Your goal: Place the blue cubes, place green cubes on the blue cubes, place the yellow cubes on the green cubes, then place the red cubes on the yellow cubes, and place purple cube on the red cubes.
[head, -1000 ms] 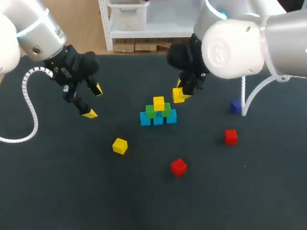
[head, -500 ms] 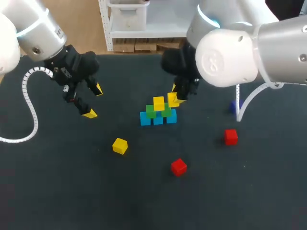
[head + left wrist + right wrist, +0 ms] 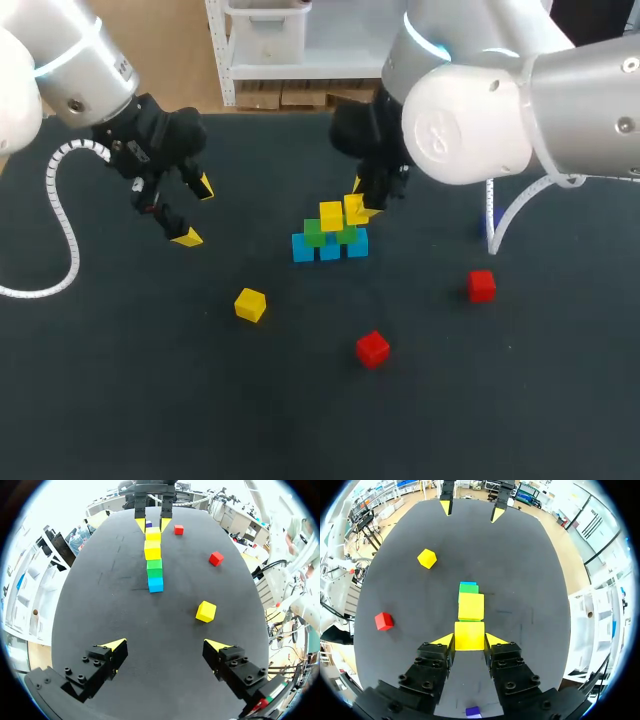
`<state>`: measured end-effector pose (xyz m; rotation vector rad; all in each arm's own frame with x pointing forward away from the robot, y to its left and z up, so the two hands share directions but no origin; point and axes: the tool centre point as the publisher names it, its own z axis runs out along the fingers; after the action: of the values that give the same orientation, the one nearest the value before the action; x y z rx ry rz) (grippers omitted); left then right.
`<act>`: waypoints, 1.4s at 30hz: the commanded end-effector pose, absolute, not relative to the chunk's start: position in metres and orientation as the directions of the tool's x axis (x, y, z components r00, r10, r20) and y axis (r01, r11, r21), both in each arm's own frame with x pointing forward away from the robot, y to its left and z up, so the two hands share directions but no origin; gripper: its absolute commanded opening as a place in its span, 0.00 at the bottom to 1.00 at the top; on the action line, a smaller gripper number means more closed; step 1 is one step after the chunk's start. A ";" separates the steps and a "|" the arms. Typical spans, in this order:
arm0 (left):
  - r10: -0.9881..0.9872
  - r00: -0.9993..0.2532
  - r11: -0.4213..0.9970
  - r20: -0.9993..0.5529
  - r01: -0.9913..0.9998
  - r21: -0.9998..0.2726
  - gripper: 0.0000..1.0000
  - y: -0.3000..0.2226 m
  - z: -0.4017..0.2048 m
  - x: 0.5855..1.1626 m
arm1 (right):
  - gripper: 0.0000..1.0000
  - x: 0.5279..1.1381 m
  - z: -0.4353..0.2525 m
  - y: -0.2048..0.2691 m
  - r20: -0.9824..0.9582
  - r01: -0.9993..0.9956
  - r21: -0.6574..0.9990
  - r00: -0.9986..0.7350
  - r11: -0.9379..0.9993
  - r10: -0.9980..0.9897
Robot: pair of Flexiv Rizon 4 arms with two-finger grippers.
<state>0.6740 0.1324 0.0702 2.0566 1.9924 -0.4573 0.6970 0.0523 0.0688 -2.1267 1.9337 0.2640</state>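
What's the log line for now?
right gripper: shut on yellow cube, over green cubes | left gripper: open, empty | unplaced: loose yellow cube, two red cubes

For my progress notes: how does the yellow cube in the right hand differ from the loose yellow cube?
The held yellow cube is clamped in the right hand at the stack; the loose yellow cube lies free, apart. The held one sits square to the stack; the loose one is turned. Same colour.

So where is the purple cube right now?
In the right wrist view the purple cube lies behind the end effector, under the arm, on the table's right side.
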 end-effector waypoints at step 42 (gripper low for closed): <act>0.922 0.022 -0.041 -0.386 0.998 -0.041 1.00 0.133 0.070 0.674 | 0.00 0.698 0.064 0.056 -0.307 -0.994 -0.058 0.109 -0.096 -0.945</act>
<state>0.6740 0.1324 0.0702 2.0566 1.9924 -0.4573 0.6976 0.0563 0.0645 -2.1373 1.9244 0.2760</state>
